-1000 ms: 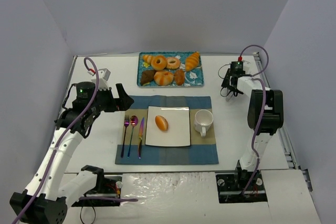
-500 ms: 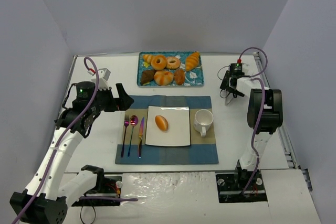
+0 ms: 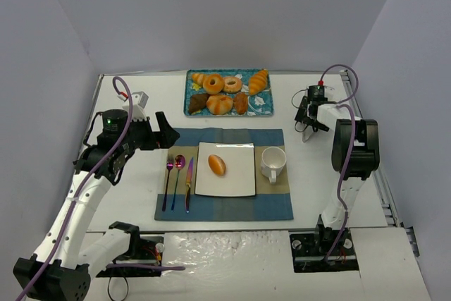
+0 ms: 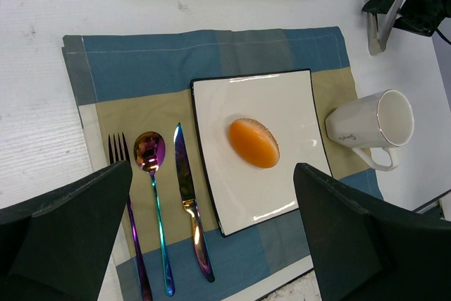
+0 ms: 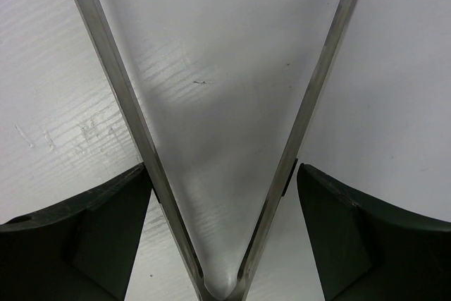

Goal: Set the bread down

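Note:
The bread (image 3: 217, 165), a small smooth golden-orange oval roll, lies on the white square plate (image 3: 239, 174) in the middle of the placemat; it also shows in the left wrist view (image 4: 254, 143). My left gripper (image 3: 168, 134) is open and empty, held above the placemat's left side, with the bread between its fingers in the left wrist view (image 4: 218, 244). My right gripper (image 3: 308, 112) is at the far right, away from the plate, shut on metal tongs (image 3: 305, 130). In the right wrist view its fingers (image 5: 222, 230) press both arms of the tongs (image 5: 120, 89) over the bare white table.
A teal tray (image 3: 263, 108) of doughnuts, a croissant and other pastries stands at the back. A white cup (image 3: 273, 162) sits right of the plate. A fork (image 3: 168, 181), spoon (image 3: 177, 177) and knife (image 3: 188, 185) lie left of it on the blue-and-tan placemat (image 3: 225, 206).

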